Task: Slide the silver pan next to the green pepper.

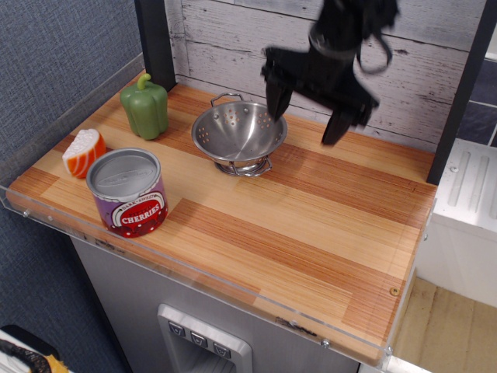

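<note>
The silver pan (237, 137), a perforated steel colander bowl on a ring base with wire loop handles, stands upright on the wooden counter (311, 225). The green pepper (145, 106) stands a short gap to its left, near the back left corner. My black gripper (305, 123) hangs open and empty above the counter, up and to the right of the pan. Its left finger is over the pan's right rim and its right finger is farther right. It touches nothing.
A purple cherries can (127, 191) with a silver top stands at the front left. An orange-and-white sushi piece (83, 152) lies beside it at the left edge. A dark post (155, 39) rises behind the pepper. A plank wall runs along the back.
</note>
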Available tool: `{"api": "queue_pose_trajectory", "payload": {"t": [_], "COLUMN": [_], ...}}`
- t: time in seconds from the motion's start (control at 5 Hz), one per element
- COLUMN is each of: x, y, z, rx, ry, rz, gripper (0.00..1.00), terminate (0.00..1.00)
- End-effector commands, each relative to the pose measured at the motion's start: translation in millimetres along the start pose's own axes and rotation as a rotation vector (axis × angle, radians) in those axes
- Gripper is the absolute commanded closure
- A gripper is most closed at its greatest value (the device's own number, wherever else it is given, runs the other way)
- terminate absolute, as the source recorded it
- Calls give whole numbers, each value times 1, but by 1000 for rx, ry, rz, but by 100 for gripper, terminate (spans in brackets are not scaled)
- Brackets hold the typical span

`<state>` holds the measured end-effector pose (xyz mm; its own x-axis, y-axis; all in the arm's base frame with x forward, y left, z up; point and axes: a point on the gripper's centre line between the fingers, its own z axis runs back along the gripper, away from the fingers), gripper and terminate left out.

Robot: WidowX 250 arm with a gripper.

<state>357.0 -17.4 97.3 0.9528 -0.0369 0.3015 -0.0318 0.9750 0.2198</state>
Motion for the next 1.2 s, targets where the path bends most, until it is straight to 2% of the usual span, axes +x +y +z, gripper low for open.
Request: {"api": "queue_pose_trajectory", "payload": {"t": [0.0, 0.2, 0.4, 0.6, 0.8, 1.0], "x": [-13, -45, -74, -95, -101, -101], "y": [8, 11, -6, -27, -47, -47], "z": [58, 68, 77, 88, 101, 101], "rx": [-18, 0, -26, -112, -155, -155], "ry": [-30, 25, 38, 21, -9, -9], "rz": [28, 49, 12, 12, -43, -43], "gripper": [0, 0, 0, 0, 0, 0], "terminate": [0, 0, 0, 0, 0, 0]}}
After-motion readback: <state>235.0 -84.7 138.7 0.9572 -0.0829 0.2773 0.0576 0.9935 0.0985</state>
